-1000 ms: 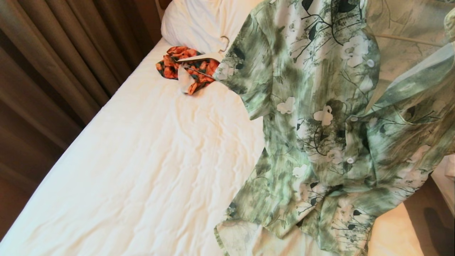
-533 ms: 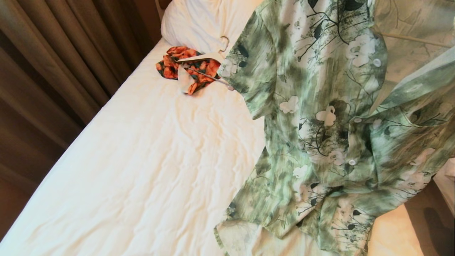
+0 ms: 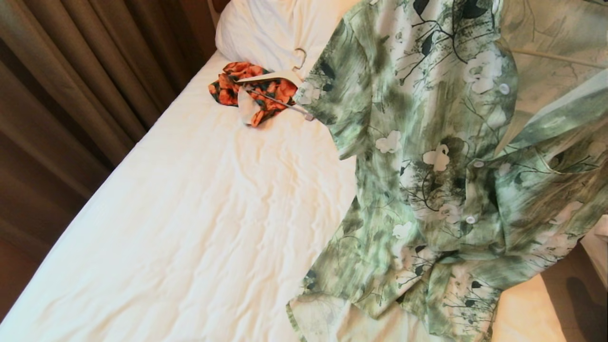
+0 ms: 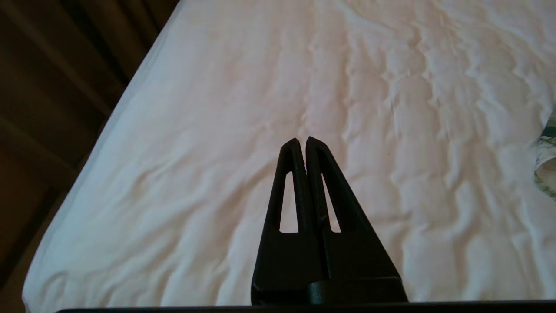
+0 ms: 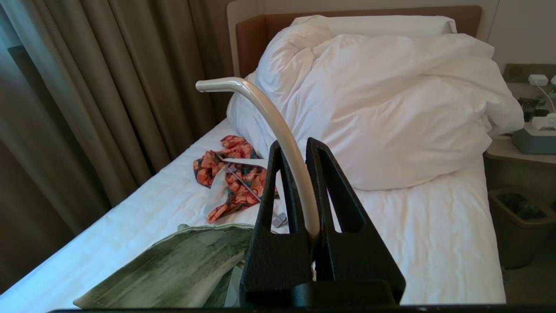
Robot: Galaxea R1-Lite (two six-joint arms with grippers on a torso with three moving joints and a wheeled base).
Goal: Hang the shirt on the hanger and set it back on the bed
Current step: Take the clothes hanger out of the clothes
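The green and white flower-print shirt (image 3: 427,156) hangs in the air at the right of the head view, its hem trailing onto the bed (image 3: 190,213). The thin cream hanger's bar (image 3: 546,54) shows through the fabric near the top. In the right wrist view my right gripper (image 5: 294,145) is shut on the hanger's curved hook (image 5: 278,126), with the shirt (image 5: 182,265) draped below. My left gripper (image 4: 302,141) is shut and empty, hovering over the white sheet (image 4: 217,130); a bit of shirt (image 4: 548,161) shows at the edge. Neither gripper appears in the head view.
A small orange-and-black floral garment (image 3: 251,88) on a broad white hanger lies near the big white pillow (image 3: 266,28). Brown curtains (image 3: 71,71) run along the bed's left side. A nightstand (image 5: 521,143) and a bin (image 5: 519,217) stand to the bed's right.
The hanging shirt has drifted slightly to the right and a little down, uncovering more of the clip bar by the orange garment. My left gripper has moved lower and turned; nothing else has moved.
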